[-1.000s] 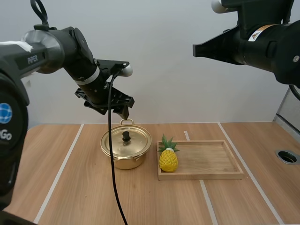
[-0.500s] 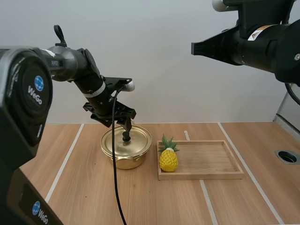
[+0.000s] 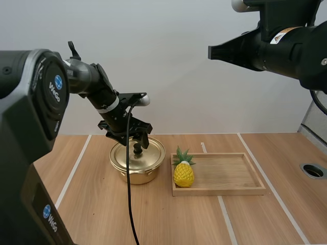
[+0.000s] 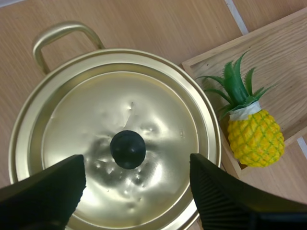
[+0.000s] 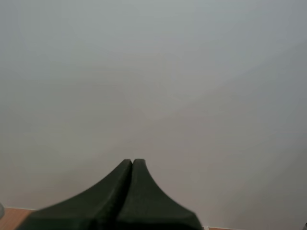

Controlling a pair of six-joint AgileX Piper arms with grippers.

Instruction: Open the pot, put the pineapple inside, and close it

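A gold pot [image 3: 137,162] with its lid [image 4: 115,143] on stands on the table, left of a wooden tray [image 3: 225,173]. The lid's black knob [image 4: 128,149] sits between the open fingers of my left gripper [image 3: 136,143], which hangs just above the lid with one finger [image 4: 45,191] on each side of the knob. A yellow pineapple [image 3: 183,171] with green leaves lies at the tray's left end, close beside the pot [image 4: 254,134]. My right gripper [image 5: 132,165] is raised high at the upper right, fingers together on nothing, facing a plain wall.
The tray's right part [image 3: 240,171] is bare wood. A round hole [image 3: 312,170] is set in the table at the far right. Pale lines [image 3: 71,173] run across the tabletop.
My left gripper has come down from above and behind the pot to straddle the lid's knob. The right arm, pot and pineapple have not moved.
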